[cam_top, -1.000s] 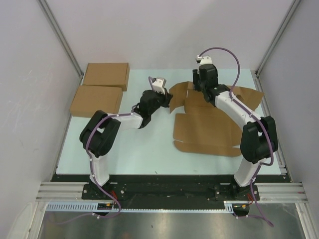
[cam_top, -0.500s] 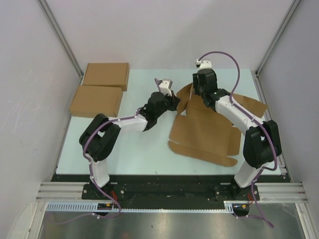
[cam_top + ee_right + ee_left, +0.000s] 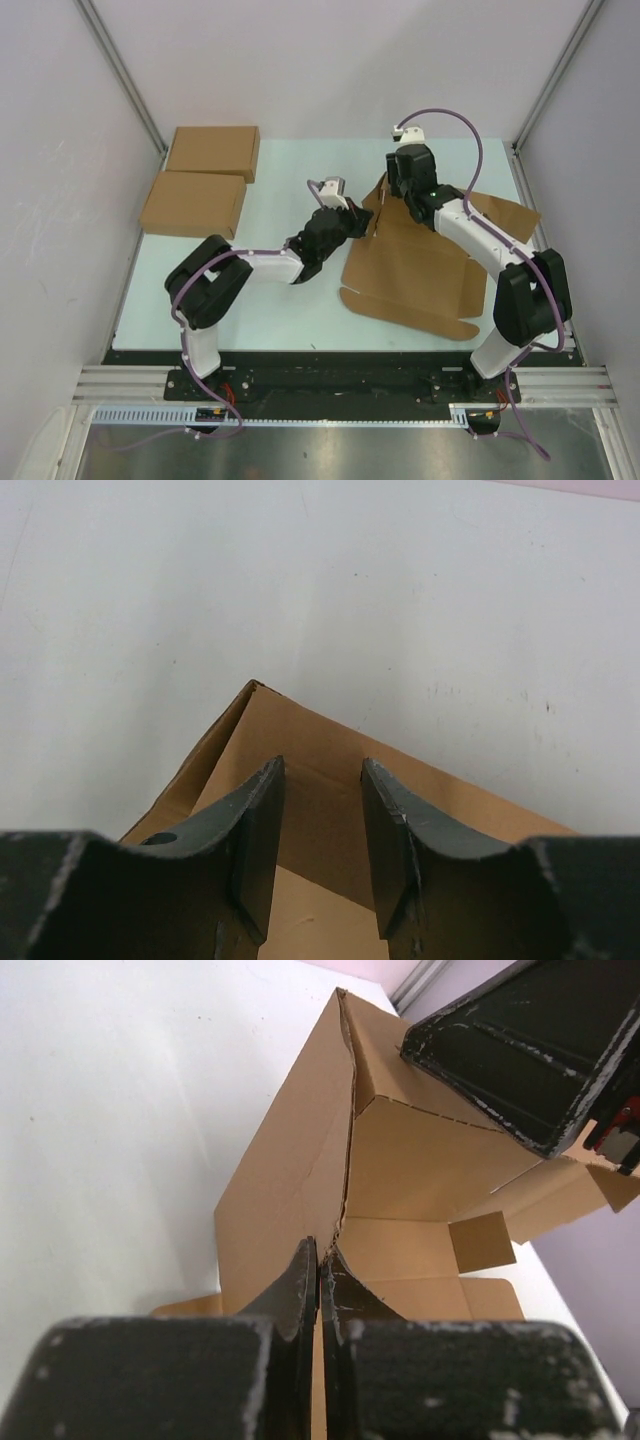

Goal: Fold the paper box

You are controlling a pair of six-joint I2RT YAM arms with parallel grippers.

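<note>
Brown die-cut cardboard, the paper box (image 3: 410, 270), lies mostly flat on the pale green table (image 3: 250, 300), with its far-left panels standing up in a corner. The left gripper (image 3: 320, 1253) is squeezed fully closed. Its fingertips meet at the near edge of that raised wall, and I cannot tell whether card is pinched between them. The right gripper (image 3: 322, 770) is about half spread above the box's raised far panel. Card shows in the gap between its fingers, and nothing is clamped. Two flat brown made-up boxes (image 3: 213, 152) lie well left of the paper box.

Lab test cell (white panels (image 3: 330, 60), aluminium frame (image 3: 121, 70), pale table (image 3: 270, 300)).
</note>
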